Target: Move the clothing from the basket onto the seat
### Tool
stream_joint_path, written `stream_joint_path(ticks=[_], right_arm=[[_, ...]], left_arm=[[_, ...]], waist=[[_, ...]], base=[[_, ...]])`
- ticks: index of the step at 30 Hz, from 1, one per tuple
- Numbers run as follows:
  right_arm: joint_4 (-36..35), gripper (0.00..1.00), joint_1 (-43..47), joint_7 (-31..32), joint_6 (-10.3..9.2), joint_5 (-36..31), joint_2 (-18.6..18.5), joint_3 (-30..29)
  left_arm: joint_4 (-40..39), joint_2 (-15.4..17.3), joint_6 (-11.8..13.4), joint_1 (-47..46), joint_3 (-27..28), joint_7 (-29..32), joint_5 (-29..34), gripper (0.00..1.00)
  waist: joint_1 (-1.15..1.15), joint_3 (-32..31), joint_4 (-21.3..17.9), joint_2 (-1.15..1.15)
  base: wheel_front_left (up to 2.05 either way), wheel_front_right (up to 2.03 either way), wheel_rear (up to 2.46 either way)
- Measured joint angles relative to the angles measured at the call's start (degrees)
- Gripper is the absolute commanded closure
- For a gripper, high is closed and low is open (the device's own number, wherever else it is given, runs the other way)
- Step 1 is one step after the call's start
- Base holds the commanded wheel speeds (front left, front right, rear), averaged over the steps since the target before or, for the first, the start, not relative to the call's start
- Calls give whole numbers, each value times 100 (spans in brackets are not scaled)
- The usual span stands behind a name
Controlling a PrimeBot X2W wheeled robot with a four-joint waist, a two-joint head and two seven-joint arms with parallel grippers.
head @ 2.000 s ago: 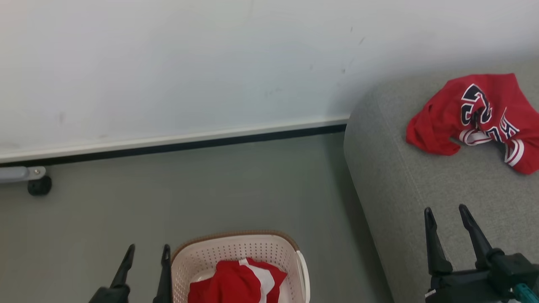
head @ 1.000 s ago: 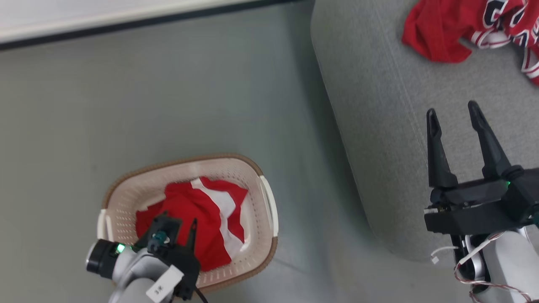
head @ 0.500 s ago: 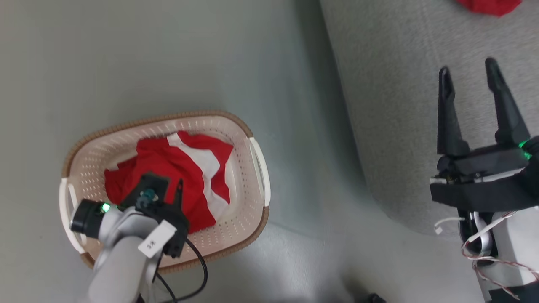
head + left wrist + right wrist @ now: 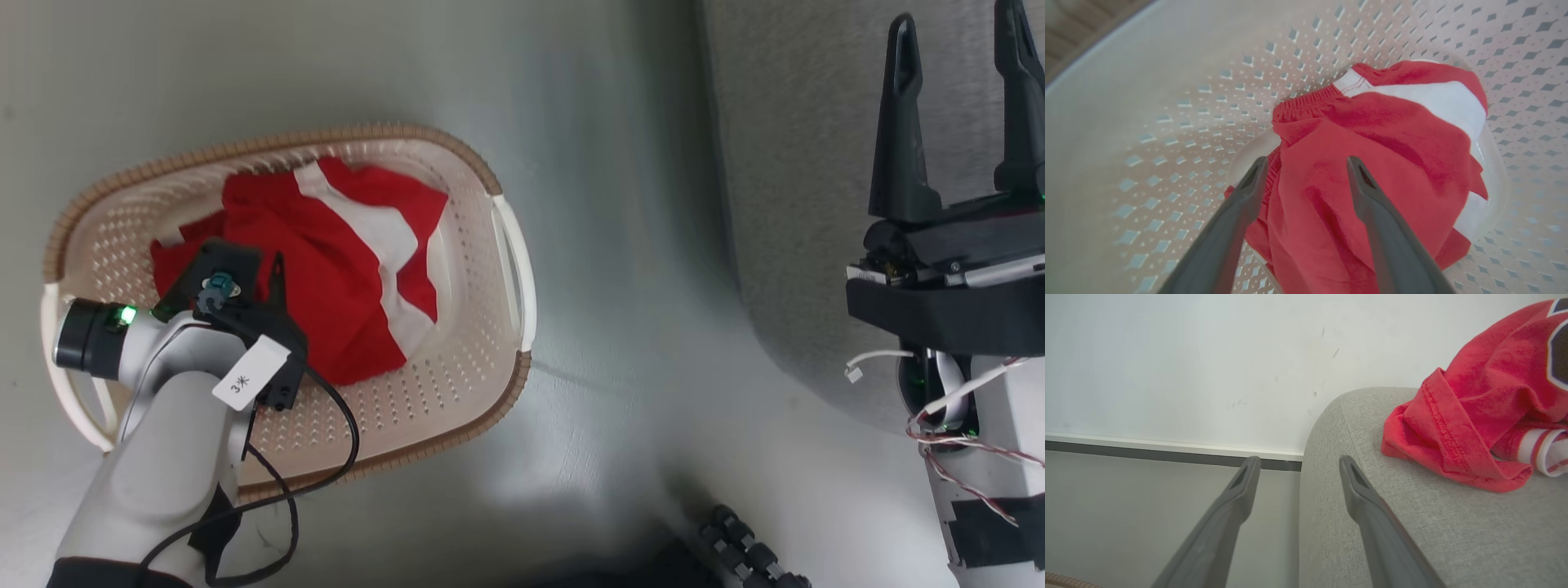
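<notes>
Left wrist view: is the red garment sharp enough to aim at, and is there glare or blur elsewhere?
Left wrist view: the red garment is sharp, waistband stitching legible; the basket wall blurs toward the edges. Head view: pale glare on the floor near the basket, dark shadow along the seat. Right wrist view: the jersey is slightly soft.

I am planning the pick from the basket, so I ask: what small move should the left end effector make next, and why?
Probably close, perhaps after easing slightly lower. The left end effector is open, its fingers straddling a raised fold of the red garment lying in the basket.
</notes>
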Motion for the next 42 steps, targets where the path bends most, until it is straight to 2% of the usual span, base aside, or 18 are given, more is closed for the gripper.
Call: stream_joint_path(ticks=[7, 14, 15, 16, 17, 18, 23, 31, 42], right_arm=[[223, 0, -203, -96, -3, -3, 49, 1], [336, 0, -298, -158, -4, -12, 91, 11], [361, 0, -309, -187, -4, -12, 100, 15], [409, 0, -334, -197, -4, -12, 112, 21], [469, 0, -367, -201, -4, -16, 122, 27], [513, 0, -393, -202, -4, -30, 134, 31], [759, 0, -416, -244, 2, -30, 196, 51], [1269, 0, -431, -244, 67, -36, 236, 141], [1648, 0, -466, -244, 216, -132, 267, 279]], left_arm=[[308, -7, 104, -270, 4, -113, 82, 0], [538, 2, 194, -459, 32, -260, 145, 0], [577, -1, 194, -468, 31, -264, 145, 46], [624, -11, 194, -474, 32, -312, 144, 66], [657, -24, 194, -474, 30, -348, 143, 96], [691, -42, 194, -474, 35, -387, 135, 100], [767, -192, 166, -472, 78, -701, 14, 100], [658, -516, -121, -411, 44, -1404, -129, 100], [199, -678, -481, -221, 47, -1570, -377, 100]], waist=[[0, 464, 11, 0], [-1, 566, -18, -1], [-1, 567, -22, -1], [-1, 562, -26, -1], [-1, 550, -29, -1], [-1, 533, -31, -1], [-1, 394, -32, -2], [-1, -42, 54, -2], [-2, -869, 346, -2]], base=[[0, 0, 0], [0, 0, 0], [0, 0, 0], [0, 0, 0], [0, 0, 0], [0, 0, 0], [0, 0, 0], [0, 0, 0], [0, 0, 0]])
